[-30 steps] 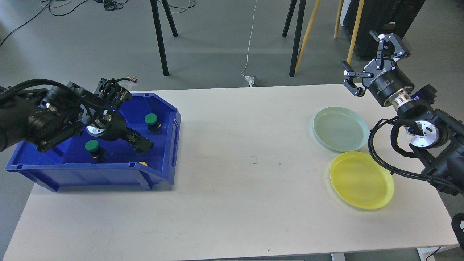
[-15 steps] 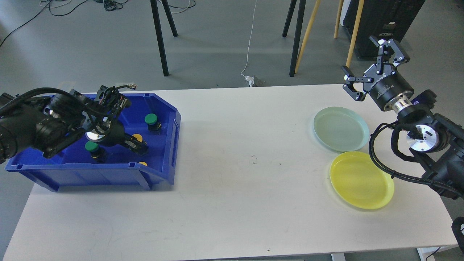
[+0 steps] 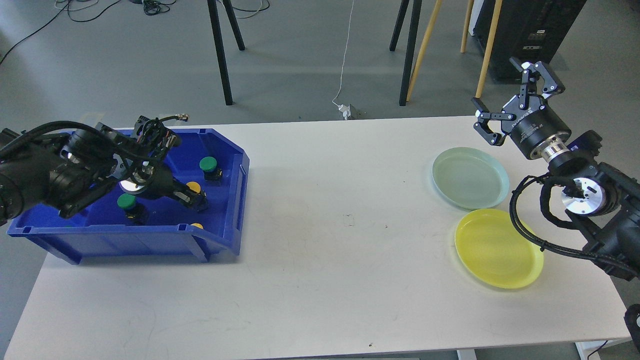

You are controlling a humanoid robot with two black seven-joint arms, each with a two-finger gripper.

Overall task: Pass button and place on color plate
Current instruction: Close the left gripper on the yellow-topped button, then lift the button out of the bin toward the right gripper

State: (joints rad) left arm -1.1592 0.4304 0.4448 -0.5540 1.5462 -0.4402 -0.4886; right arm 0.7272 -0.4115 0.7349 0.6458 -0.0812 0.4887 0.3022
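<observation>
A blue bin [image 3: 227,150] at the table's left holds two green buttons [image 3: 208,163] [image 3: 126,201], a yellow button [image 3: 193,187] and a second yellow button [image 3: 197,225] half hidden by the front wall. My left gripper [image 3: 194,198] reaches down into the bin with its dark fingers right at the first yellow button; I cannot tell whether they grip it. My right gripper [image 3: 500,90] is open and empty, raised above the table's far right part. A pale green plate [image 3: 470,177] and a yellow plate [image 3: 498,248] lie at the right.
The white table [image 3: 325,240] carries only the bin and the two plates. Chair and easel legs [image 3: 220,50] stand on the floor behind it. The right arm's cable loops over the yellow plate's right rim.
My left gripper has moved a little lower inside the bin and closed, and a yellow button now shows at its fingers. My right gripper has shifted slightly and stays open.
</observation>
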